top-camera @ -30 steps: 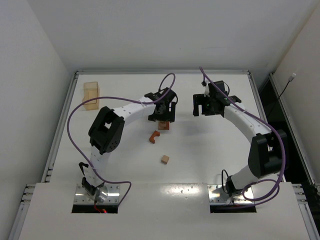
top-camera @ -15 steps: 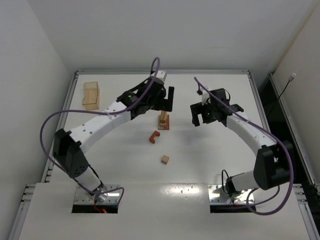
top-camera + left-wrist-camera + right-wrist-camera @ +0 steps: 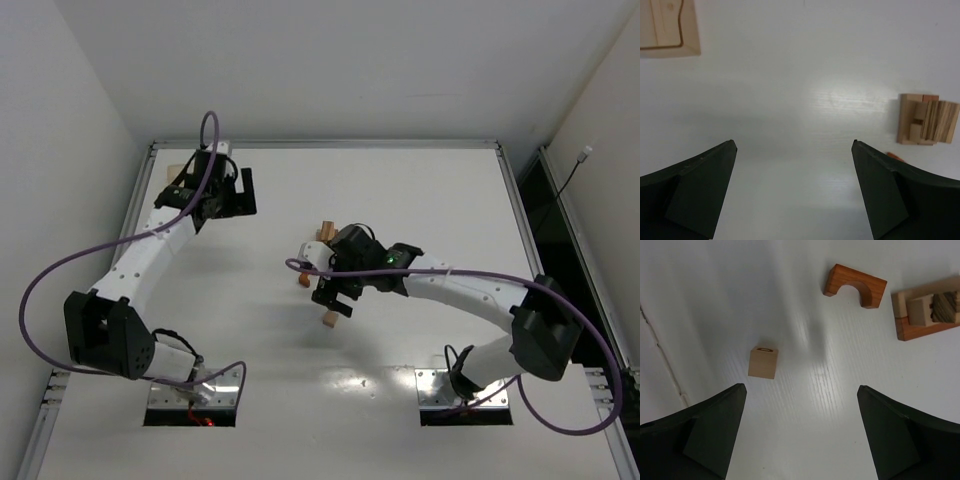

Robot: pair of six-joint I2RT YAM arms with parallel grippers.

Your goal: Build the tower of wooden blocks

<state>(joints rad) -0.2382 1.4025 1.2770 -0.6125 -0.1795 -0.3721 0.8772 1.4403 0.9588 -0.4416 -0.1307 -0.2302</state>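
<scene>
The tower (image 3: 325, 232) stands mid-table as a short stack of tan blocks on a reddish-brown base (image 3: 925, 312), and also shows at the right of the left wrist view (image 3: 927, 120). Two loose wood blocks lie in front of it: a reddish-brown arch (image 3: 855, 285) and a tan cube (image 3: 763, 362) with a dark mark on top. My right gripper (image 3: 335, 300) hovers over these two, open and empty (image 3: 800, 387); the cube (image 3: 329, 319) lies just beyond its left finger. My left gripper (image 3: 245, 192) is far to the left of the tower, open and empty (image 3: 794, 145).
A flat pale wooden tray (image 3: 665, 30) lies at the back left of the table, next to the left gripper. The raised rim of the table (image 3: 325, 145) runs along the back and both sides. The right arm (image 3: 470, 290) reaches across the middle from the right.
The left gripper let go at the tower and swung back left to beside the tray, jaws opening wide. The right arm swept from the back right down to the loose blocks.
</scene>
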